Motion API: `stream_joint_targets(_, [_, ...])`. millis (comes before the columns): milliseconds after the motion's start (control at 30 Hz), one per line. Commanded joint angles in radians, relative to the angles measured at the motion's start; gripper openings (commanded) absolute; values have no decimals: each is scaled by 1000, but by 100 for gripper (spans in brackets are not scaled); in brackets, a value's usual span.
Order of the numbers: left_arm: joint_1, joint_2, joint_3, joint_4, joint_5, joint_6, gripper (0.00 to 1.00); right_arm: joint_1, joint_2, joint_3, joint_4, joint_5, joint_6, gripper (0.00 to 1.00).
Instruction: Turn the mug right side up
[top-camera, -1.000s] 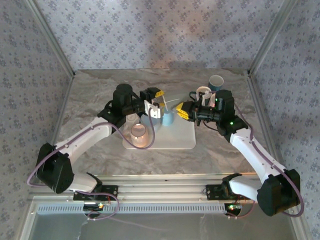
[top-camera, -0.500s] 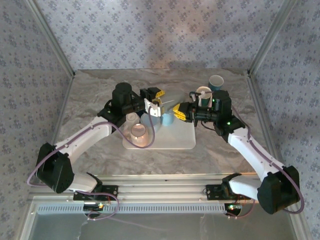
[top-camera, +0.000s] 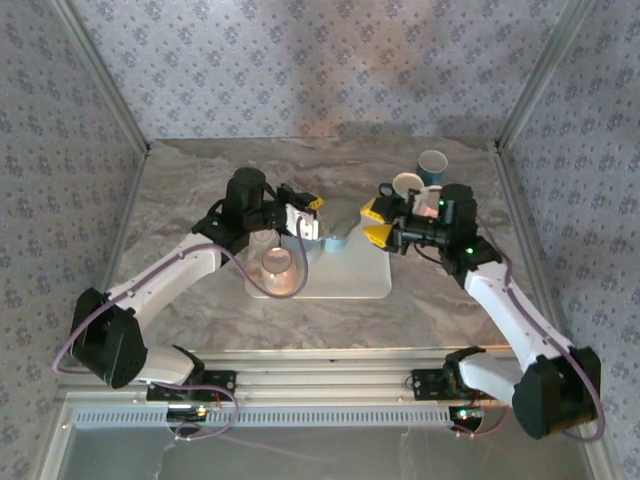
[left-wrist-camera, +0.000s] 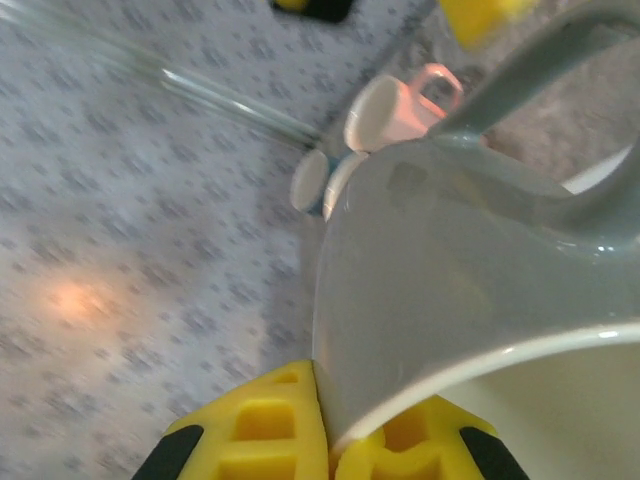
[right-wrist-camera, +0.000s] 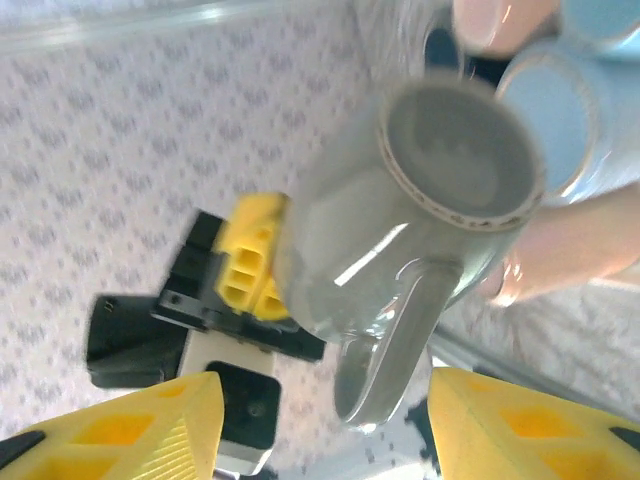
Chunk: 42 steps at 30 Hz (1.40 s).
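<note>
Soft, even light fills the top view, with a warm glow on the patterned back wall (top-camera: 370, 60). The left wrist view is blurred and shows an orange spot of light. In the right wrist view the glossy grey ceramic mug (right-wrist-camera: 340, 240) carries a white glare streak.

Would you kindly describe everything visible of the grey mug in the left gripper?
The grey mug looks like glossy glazed ceramic, with a curved handle and a speckled ring round its recessed base. It hangs on its side in the air, base toward the right gripper, which stands open, clear of it. The left gripper is shut on its rim wall, the one contact I see.
</note>
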Motion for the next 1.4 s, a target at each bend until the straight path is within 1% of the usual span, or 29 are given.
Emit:
stream_joint_targets(0, [13, -70, 44, -77, -17, -209, 0, -91, -108, 68, -314, 112, -177, 61])
stream_joint_targets(33, [-5, -75, 46, -83, -43, -285, 0, -117, -125, 94, -402, 154, -247, 61])
stream_joint_targets(67, [-27, -71, 54, -81, -92, -375, 0, -138, -133, 114, -448, 185, -291, 61])
stream_joint_targets(100, [-60, -62, 75, -92, -165, -476, 0, -162, -136, 129, -492, 215, -336, 61])
stream_joint_targets(133, [-90, -43, 112, -130, -223, -593, 0, -182, -133, 139, -530, 236, -376, 61])
stream_joint_targets(200, [-142, 10, 206, -239, -309, -784, 0, -214, -108, 148, -570, 263, -444, 62])
stream_joint_targets(233, [-166, 46, 261, -287, -366, -917, 0, -231, -86, 156, -604, 270, -479, 62])
stream_joint_targets(267, [-181, 83, 311, -340, -398, -1021, 0, -242, -63, 165, -625, 276, -513, 62])
stream_joint_targets(300, [-193, 127, 384, -413, -397, -1114, 0, -252, -40, 179, -654, 296, -557, 62])
stream_joint_targets(367, [-220, 209, 498, -527, -400, -1244, 0, -268, -8, 211, -717, 365, -643, 61])
stream_joint_targets(400, [-235, 245, 541, -560, -392, -1301, 0, -277, -2, 221, -740, 407, -679, 60])
stream_joint_targets(433, [-250, 276, 572, -576, -380, -1352, 0, -295, 3, 223, -745, 417, -701, 59])
stream_joint_targets(467, [-264, 299, 597, -588, -378, -1383, 0, -321, 5, 219, -745, 405, -712, 58])
stream_joint_targets(533, [-298, 355, 655, -625, -399, -1440, 0, -405, 11, 204, -745, 337, -721, 55])
stream_joint_targets(600, [-319, 420, 731, -683, -413, -1490, 0, -483, 12, 196, -764, 287, -745, 55])
stream_joint_targets(700, [-332, 530, 861, -792, -395, -1589, 0, -583, 1, 184, -804, 272, -776, 55])
stream_joint_targets(800, [-346, 624, 957, -821, -367, -1671, 0, -641, -13, 158, -799, 242, -776, 56])
stream_joint_targets(933, [-363, 747, 1078, -856, -383, -1744, 0, -666, -11, 123, -793, 226, -776, 57])
stream_joint_targets(1000, [-373, 807, 1153, -879, -407, -1757, 0, -669, -8, 111, -795, 230, -776, 57])
stream_joint_targets(1033, [-378, 843, 1202, -898, -418, -1764, 0, -671, -6, 103, -793, 231, -810, 57])
stream_joint_targets(1267, [-380, 1102, 1601, -1114, -427, -1834, 0, -669, 15, 75, -755, 238, -845, 57])
stream_joint_targets(1300, [-380, 1126, 1642, -1140, -427, -1845, 0, -666, 18, 67, -744, 239, -855, 57])
stream_joint_targets(1367, [-379, 1150, 1662, -1154, -419, -1872, 0, -660, 27, 55, -719, 235, -884, 57])
